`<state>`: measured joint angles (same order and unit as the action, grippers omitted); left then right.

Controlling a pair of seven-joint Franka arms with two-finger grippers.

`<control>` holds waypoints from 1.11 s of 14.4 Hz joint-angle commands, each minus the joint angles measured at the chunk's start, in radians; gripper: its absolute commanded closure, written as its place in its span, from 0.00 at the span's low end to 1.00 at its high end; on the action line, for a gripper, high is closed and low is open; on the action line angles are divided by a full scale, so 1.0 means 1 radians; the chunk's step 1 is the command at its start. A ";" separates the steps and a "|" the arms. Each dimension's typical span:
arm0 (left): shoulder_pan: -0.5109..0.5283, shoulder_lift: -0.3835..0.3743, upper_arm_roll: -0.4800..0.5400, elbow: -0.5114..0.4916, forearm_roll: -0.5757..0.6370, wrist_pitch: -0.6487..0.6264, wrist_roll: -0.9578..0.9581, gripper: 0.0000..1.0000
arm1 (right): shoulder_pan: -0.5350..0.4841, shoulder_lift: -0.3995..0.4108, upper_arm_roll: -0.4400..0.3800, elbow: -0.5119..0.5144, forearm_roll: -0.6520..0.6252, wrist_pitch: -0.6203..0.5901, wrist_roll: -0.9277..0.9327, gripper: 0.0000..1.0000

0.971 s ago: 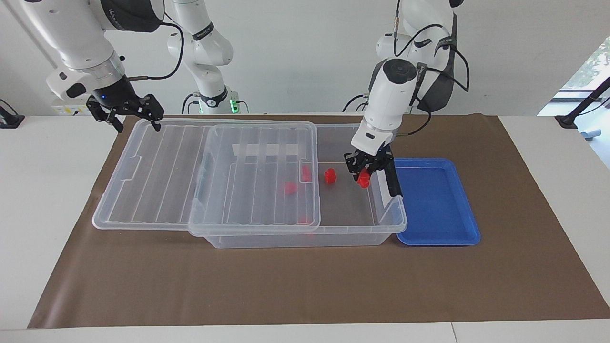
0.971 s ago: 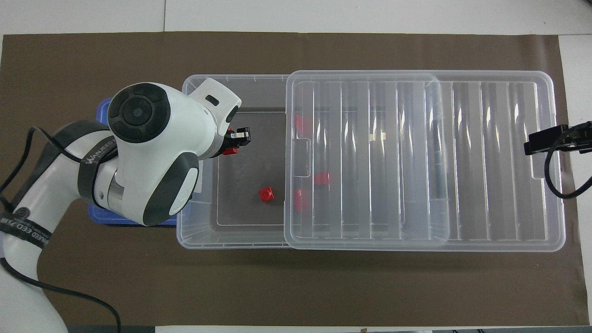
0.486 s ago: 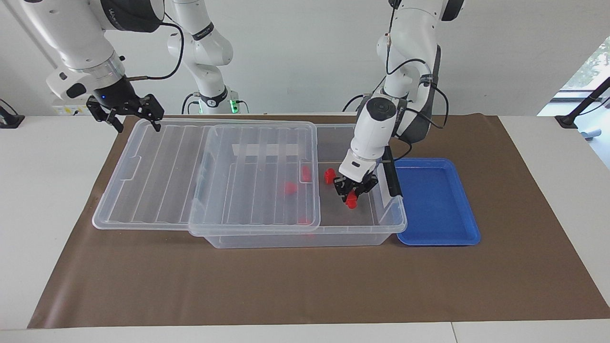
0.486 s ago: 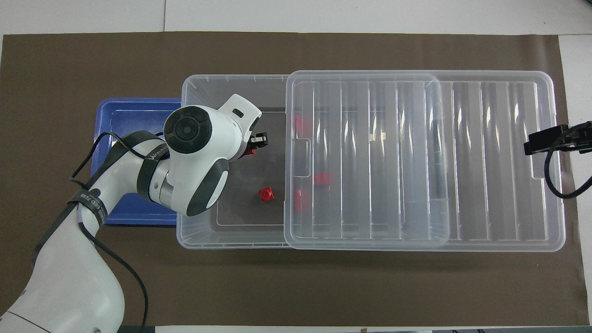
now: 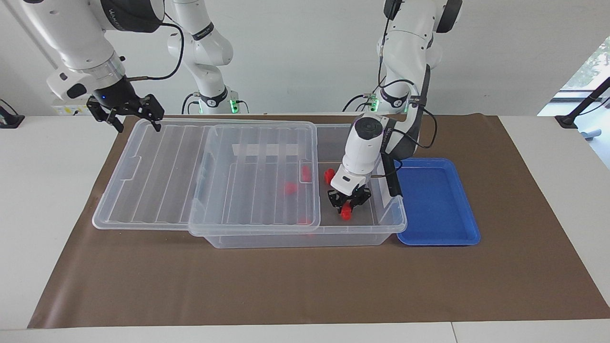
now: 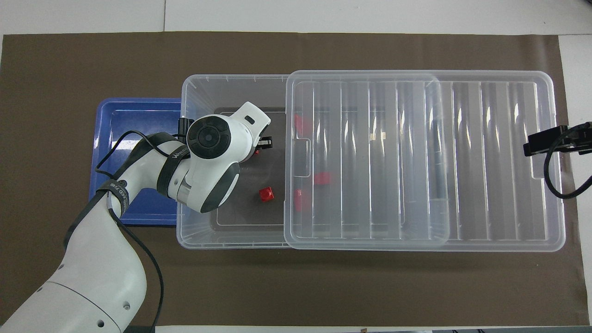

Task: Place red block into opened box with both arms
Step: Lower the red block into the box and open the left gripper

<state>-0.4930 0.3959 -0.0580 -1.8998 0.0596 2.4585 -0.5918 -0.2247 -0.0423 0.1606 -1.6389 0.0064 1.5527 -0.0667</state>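
The left gripper (image 5: pixel 347 207) clamps the small red plastic block (image 5: pixel 346 214) low inside the clear plastic box (image 5: pixel 305 238), twelve o'clock from another loose red block (image 5: pixel 329 176); only release remains. The right gripper (image 5: pixel 127 116) waits, spread wide.

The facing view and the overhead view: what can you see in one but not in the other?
Only the facing view shows the left gripper shut on the red block down inside the box, and the open right gripper waiting at the lid's corner. Both views show a block free on the box floor; in the overhead view the arm hides much of the held one. Both share the slid-aside lid, blurry blocks beneath it, and the blue tray.
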 commanded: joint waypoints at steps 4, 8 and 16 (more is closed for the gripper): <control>-0.012 0.009 0.018 0.018 0.034 -0.075 -0.009 0.37 | -0.022 -0.001 0.005 -0.001 0.000 0.000 -0.019 0.00; -0.003 -0.035 0.018 0.022 0.077 -0.078 0.000 0.00 | -0.060 0.002 0.005 -0.007 0.000 0.046 -0.093 0.72; 0.023 -0.253 0.014 0.022 0.066 -0.292 0.012 0.00 | -0.260 0.028 0.004 -0.110 -0.005 0.239 -0.340 1.00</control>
<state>-0.4884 0.1966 -0.0462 -1.8592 0.1072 2.2160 -0.5885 -0.4389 -0.0266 0.1518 -1.7010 0.0063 1.7337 -0.3444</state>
